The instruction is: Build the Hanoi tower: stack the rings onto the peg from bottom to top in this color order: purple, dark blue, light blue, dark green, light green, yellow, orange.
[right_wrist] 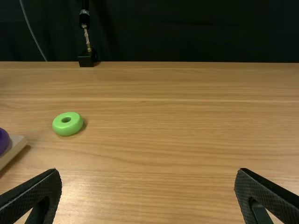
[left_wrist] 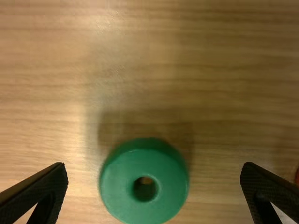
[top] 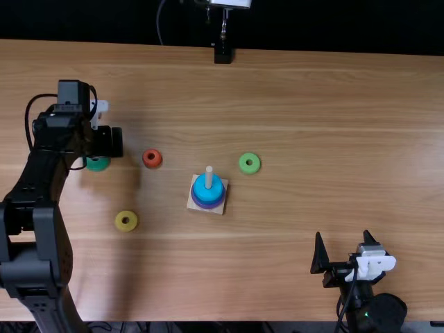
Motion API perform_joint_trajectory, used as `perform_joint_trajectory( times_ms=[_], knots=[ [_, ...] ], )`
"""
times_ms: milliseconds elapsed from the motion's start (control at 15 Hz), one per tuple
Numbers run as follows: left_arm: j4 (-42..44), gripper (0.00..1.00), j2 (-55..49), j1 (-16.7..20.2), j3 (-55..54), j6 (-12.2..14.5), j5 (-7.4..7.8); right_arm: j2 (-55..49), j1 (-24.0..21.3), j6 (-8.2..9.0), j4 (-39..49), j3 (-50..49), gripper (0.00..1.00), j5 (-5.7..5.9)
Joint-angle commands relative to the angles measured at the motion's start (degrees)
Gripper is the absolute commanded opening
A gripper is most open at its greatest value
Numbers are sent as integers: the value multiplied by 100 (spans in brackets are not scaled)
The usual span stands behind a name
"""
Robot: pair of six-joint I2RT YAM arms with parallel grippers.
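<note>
The left claw (left_wrist: 154,167) hung wide apart above the dark green ring (left_wrist: 144,209), with nothing gripped. From where I stood, the danger was closing too high: the pads could have slid off the ring's rounded edge and tipped it. An uneven pinch might also have tilted it, so that it caught on the peg (top: 209,175) instead of dropping. Beyond, the orange ring (top: 152,165) lay near enough for a careless sweep to knock, and the yellow ring (top: 126,228) lay nearer me. The light blue ring (top: 208,191) topped the stack; across the tabletop (top: 312,139) waited the light green ring (top: 250,169). The right claw (right_wrist: 147,170) was spread and empty.
</note>
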Motion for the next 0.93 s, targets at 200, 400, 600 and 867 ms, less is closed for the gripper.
perform_joint_trajectory(
  times_ms=[200,400,600,867],
  knots=[
    [-14,100,226,88,147,382,-3,-69,-68,5,-367,-370,100,-18],
    [-25,100,314,88,121,393,18,-69,-68,5,-367,-370,100,-18],
    [-56,100,349,88,103,403,18,-69,-68,5,-367,-370,100,-18],
    [-78,100,349,79,112,403,18,-69,-68,5,-367,-370,100,-18]
  ],
)
